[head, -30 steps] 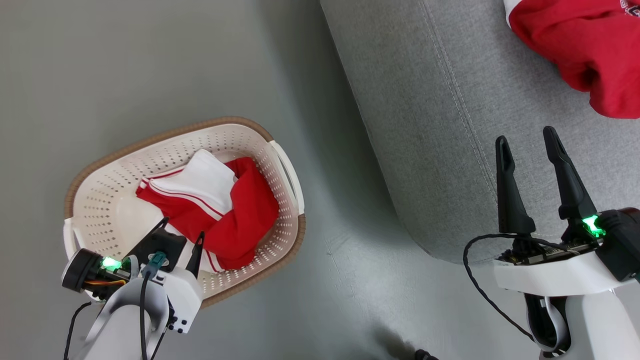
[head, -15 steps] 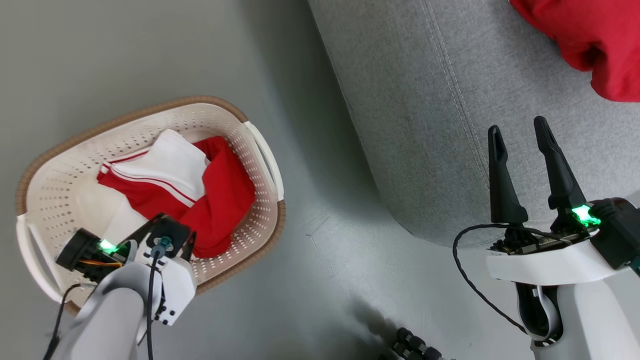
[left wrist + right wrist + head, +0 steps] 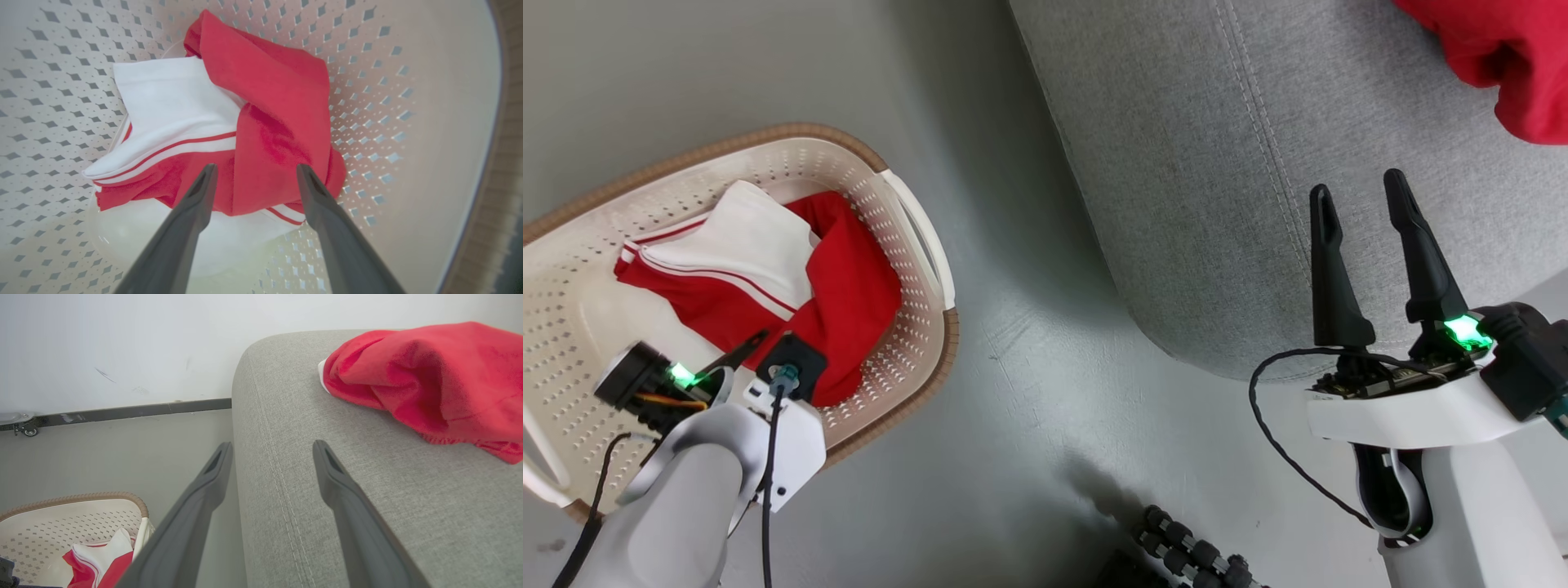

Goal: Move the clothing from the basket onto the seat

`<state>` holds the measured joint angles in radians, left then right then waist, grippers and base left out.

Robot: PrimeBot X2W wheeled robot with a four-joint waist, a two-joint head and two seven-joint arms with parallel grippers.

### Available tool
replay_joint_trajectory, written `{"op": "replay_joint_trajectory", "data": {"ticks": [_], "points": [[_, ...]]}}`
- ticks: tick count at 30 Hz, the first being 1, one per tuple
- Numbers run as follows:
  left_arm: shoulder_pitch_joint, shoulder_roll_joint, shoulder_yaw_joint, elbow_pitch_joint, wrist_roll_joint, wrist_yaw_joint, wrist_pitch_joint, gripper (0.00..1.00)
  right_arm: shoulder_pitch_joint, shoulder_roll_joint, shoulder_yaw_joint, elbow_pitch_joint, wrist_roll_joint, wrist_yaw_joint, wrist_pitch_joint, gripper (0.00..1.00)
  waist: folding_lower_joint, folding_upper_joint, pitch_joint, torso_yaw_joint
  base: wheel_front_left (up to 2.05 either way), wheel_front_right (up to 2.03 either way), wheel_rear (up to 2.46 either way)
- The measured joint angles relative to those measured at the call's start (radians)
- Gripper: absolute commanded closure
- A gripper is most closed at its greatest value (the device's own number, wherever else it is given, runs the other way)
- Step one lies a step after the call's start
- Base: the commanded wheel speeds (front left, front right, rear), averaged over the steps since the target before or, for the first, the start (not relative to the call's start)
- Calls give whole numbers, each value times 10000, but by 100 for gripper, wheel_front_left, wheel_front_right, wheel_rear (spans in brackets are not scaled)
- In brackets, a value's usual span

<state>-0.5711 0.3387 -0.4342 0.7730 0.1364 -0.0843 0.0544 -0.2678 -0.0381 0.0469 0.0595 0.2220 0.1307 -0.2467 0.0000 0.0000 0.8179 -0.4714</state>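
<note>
Floor (image 3: 1029, 343): plain grey. It carries the basket off the seat's rounded corner, with a bare strip between the two.
Seat (image 3: 1217, 163): a big pale grey cushion with stitched seams. A red garment (image 3: 1511, 73) already lies on it, well in from the near edge.
Basket (image 3: 894, 359): cream, perforated and brown-rimmed. It stands on the floor near the seat but apart from it, with one white handle facing the seat.
Clothing (image 3: 849, 302): the red and white heap left to move, bunched in the basket's middle and leaning toward the wall on the seat's side. Its long axis runs along the basket's length, with the white panel at the end far from the seat and the red fold at the near end.
Left pincer (image 3: 256, 169): down inside the basket, fingers set wide and holding nothing. The tips stand either side of the red fold, and I cannot tell whether they touch the cloth.
Right pincer (image 3: 1356, 186): also wide and empty, hovering over the seat's near edge, well apart from the basket.
Nearer arm: the left, plainly. The heap lies straight ahead of its tips.
Turning point: the red fold runs lengthways between the left fingers, so I judge the next step to be a short drop and then a squeeze across it.
</note>
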Motion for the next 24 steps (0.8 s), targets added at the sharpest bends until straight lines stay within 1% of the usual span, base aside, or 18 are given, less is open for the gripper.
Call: {"op": "replay_joint_trajectory", "data": {"ticks": [6,13,21,22,23,24], "points": [[-394,46,-257,215,251,-125,207,0,-216,2,148,58,176,0,-12,0,0,0,299,-106,0,0,0],[-660,35,-383,583,349,-128,608,0,-307,4,134,184,178,0,-27,0,1,0,564,-155,0,0,0],[-870,84,-387,825,349,-140,681,0,-723,6,207,192,351,0,-54,0,0,0,711,-188,0,0,0],[-870,77,-391,821,347,-140,614,23,-759,6,211,192,355,0,-56,0,0,0,714,-192,0,0,0],[-870,69,-395,819,347,-140,543,53,-788,6,211,190,380,0,-56,0,0,0,716,-197,0,0,0],[-870,46,-401,821,347,-140,508,71,-802,6,207,192,426,0,-56,0,0,0,716,-202,0,0,0]]}}
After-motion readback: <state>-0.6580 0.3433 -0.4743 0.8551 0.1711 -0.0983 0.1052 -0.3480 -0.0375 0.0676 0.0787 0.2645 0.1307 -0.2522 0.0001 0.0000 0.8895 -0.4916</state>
